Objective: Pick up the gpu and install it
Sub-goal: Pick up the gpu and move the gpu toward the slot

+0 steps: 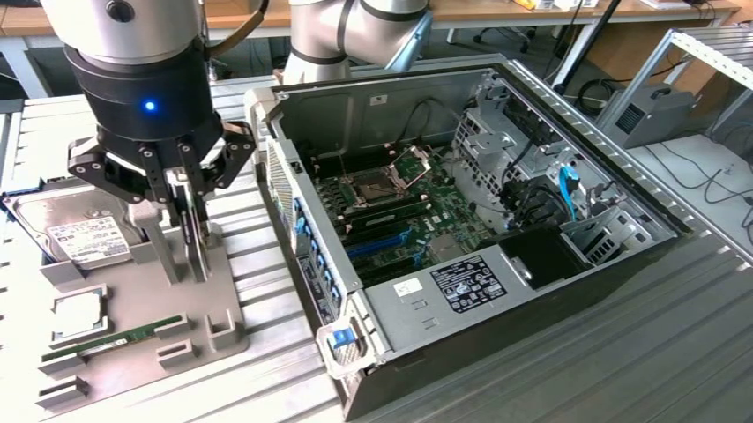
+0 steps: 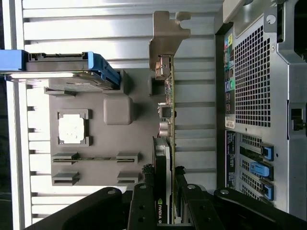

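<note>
The gpu is held on edge above the grey fixture plate. It is a thin dark card with a silver bracket at its far end. My gripper comes down over it, one dark finger on each face, shut on the card. In the exterior view my gripper is at the left, its fingers reaching down above the fixture plate with the gpu upright between them. The card's lower edge is up off the plate.
An open computer case lies to the exterior view's right of the plate, motherboard up. On the plate sit a hard drive, a processor chip and a green memory stick. Another arm's base stands behind the case.
</note>
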